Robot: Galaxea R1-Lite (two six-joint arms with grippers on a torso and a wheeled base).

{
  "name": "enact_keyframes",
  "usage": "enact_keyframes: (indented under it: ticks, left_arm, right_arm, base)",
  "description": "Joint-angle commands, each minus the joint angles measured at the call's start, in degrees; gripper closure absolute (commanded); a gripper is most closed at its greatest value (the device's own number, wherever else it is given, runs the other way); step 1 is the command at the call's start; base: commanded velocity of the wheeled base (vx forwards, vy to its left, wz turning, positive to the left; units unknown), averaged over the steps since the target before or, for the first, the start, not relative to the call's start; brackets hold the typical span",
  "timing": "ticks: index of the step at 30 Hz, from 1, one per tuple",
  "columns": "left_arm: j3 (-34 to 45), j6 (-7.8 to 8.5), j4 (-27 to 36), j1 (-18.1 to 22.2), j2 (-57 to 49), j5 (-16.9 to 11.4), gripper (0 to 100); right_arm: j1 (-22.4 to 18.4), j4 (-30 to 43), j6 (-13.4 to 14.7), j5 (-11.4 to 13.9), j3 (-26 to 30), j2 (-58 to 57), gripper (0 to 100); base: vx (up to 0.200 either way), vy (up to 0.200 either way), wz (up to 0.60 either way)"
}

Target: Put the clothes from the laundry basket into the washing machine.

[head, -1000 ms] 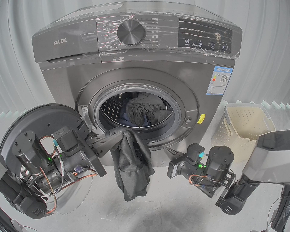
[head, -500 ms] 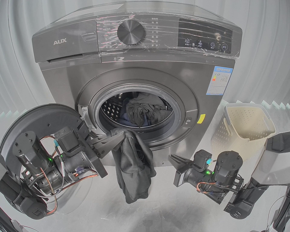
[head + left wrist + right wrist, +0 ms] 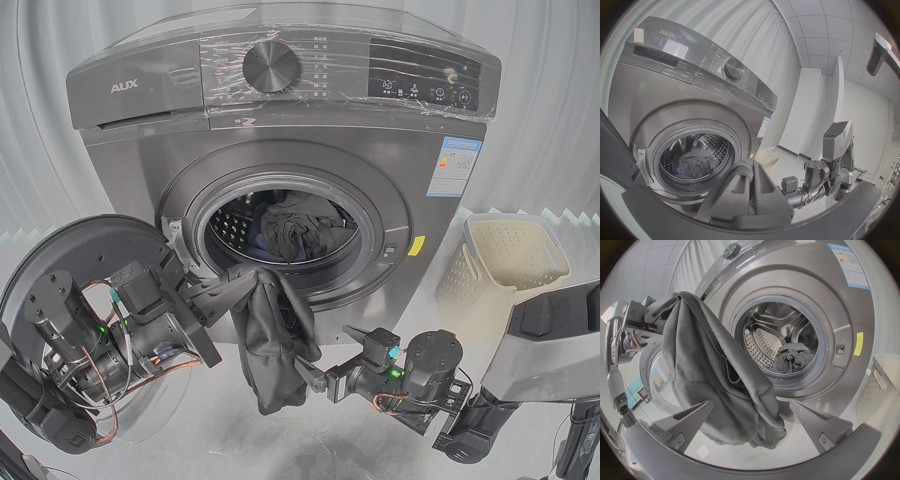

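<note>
Dark garment (image 3: 272,337) hangs free in front of the washing machine (image 3: 281,144), just below the lip of the port and off the floor (image 3: 250,444). Its top fold is pinched in the left gripper (image 3: 242,284). The fingers (image 3: 734,193) are together, clamped on the cloth, which bunches up between them in the left wrist view. The rest of the garment drapes straight down in long folds, outside the drum (image 3: 228,225).

Right gripper (image 3: 319,344) sits low, to the right of the garment's lower half, pointing at it. Its fingers (image 3: 693,418) are spread wide, and in the right wrist view the bottom hem hangs between them. In the head view one fingertip is at the cloth's edge; can't tell if it actually touches.

Drum already holds a wad of dark clothes (image 3: 303,228) with something bluish under it, sitting toward the right side near the front. The perforated wall shows to the left of the wad. Door (image 3: 81,250) is swung fully open to the left, behind the left arm.

Laundry basket (image 3: 506,262), cream and perforated, stands on the floor just right of the machine, well apart from both grippers. Dial (image 3: 270,67) and the panel at the top of the machine sit under clear film. Pleated curtain (image 3: 550,94) runs behind everything.
</note>
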Motion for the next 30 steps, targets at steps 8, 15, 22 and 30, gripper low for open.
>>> enact_keyframes:
  ticks: [8,15,22,30]
  left_arm:
    - [0.35,-0.01,-0.03,-0.1,-0.07,-0.1,100]
    - [0.35,-0.01,-0.03,-0.1,0.02,-0.1,100]
    - [0.26,-0.01,-0.12,-0.1,0.11,-0.1,100]
    - [0.26,-0.01,-0.12,-0.01,0.28,-0.1,100]
  right_arm:
    - [-3.37,0.61,-0.89,0.42,-9.3,6.43,0]
    - [-2.76,-0.01,-1.06,1.03,-11.32,7.75,0]
    - [-2.49,-0.27,-1.06,1.91,-12.38,8.37,0]
    - [-2.4,-0.27,-0.62,2.0,-12.03,7.49,100]
  base:
    - [0.0,0.0,0.0]
    - [0.0,0.0,0.0]
    - [0.0,0.0,0.0]
    - [0.0,0.0,0.0]
